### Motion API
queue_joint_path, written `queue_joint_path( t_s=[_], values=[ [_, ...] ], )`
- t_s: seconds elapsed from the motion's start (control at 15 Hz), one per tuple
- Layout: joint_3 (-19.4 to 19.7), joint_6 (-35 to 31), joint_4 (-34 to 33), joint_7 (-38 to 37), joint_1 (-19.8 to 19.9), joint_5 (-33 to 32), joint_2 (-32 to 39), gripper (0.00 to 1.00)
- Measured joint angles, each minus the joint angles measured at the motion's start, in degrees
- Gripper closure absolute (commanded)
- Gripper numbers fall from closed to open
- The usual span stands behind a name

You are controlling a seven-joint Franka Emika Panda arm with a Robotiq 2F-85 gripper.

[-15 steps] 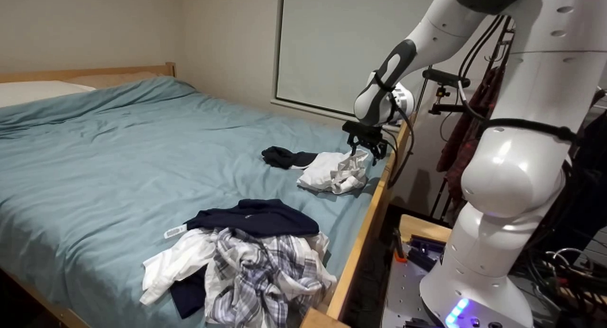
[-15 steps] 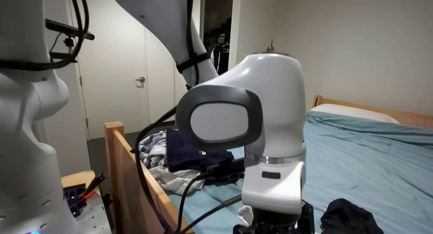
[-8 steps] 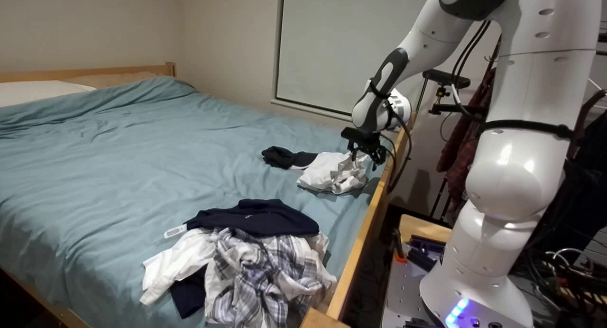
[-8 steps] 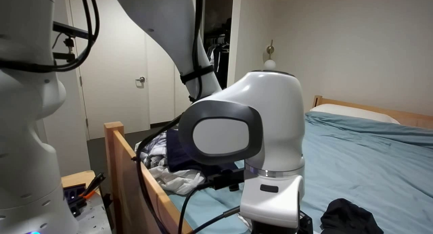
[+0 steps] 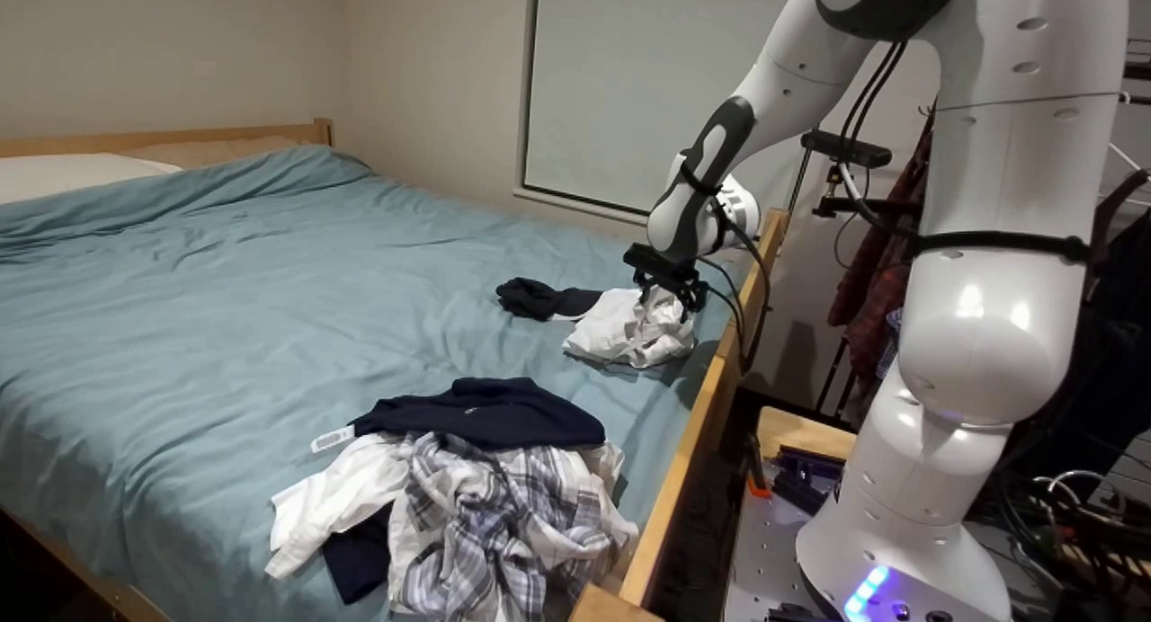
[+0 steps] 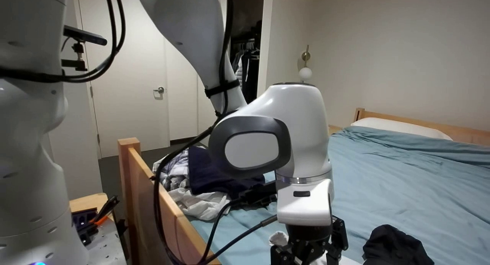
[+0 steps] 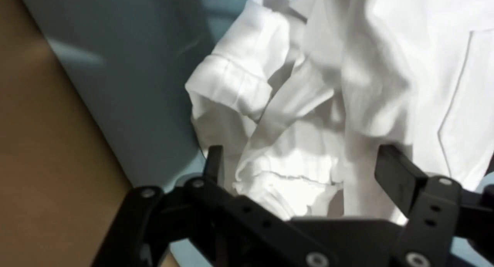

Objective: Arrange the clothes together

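Observation:
A crumpled white shirt [image 5: 607, 330] lies on the bed near the side rail. It fills much of the wrist view [image 7: 378, 66]. A black garment [image 5: 537, 298] lies against its far end and also shows in an exterior view [image 6: 396, 246]. A pile at the near end holds a navy top [image 5: 486, 415], a grey plaid shirt [image 5: 486, 523] and white cloth [image 5: 346, 492]. My gripper [image 7: 303, 164] is open over the white shirt's bunched folds, with cloth visible between its fingers. In an exterior view the gripper [image 5: 667, 304] is low over the shirt; contact cannot be told.
The wooden bed rail [image 5: 697, 433] runs between the robot base and the blue bedsheet [image 5: 270, 316]. The rail is close beside the gripper in the wrist view [image 7: 58, 163]. A wall with a pale panel [image 5: 665, 92] stands behind the white shirt. Cables [image 6: 164, 203] hang from the arm.
My gripper has moved down and then left in an exterior view, in over the white shirt and away from the rail. The clothes have not moved.

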State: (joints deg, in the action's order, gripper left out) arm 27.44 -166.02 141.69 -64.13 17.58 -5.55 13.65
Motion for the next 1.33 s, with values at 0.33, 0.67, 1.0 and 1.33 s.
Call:
queue_joint_path(
  t_s=[0.33, 0.67, 1.0, 1.33],
  values=[
    [-0.23, 0.10, -2.52, 1.08, 0.18, 7.19, 8.42, 0.00],
    [0.22, 0.31, -8.08, 1.55, 1.43, 11.06, 18.15, 0.33],
    [0.08, 2.36, -11.22, 3.91, 1.42, 12.05, 19.78, 0.66],
    [-0.33, 4.84, -12.61, 6.79, 1.87, 12.73, 19.56, 0.94]
  ],
)
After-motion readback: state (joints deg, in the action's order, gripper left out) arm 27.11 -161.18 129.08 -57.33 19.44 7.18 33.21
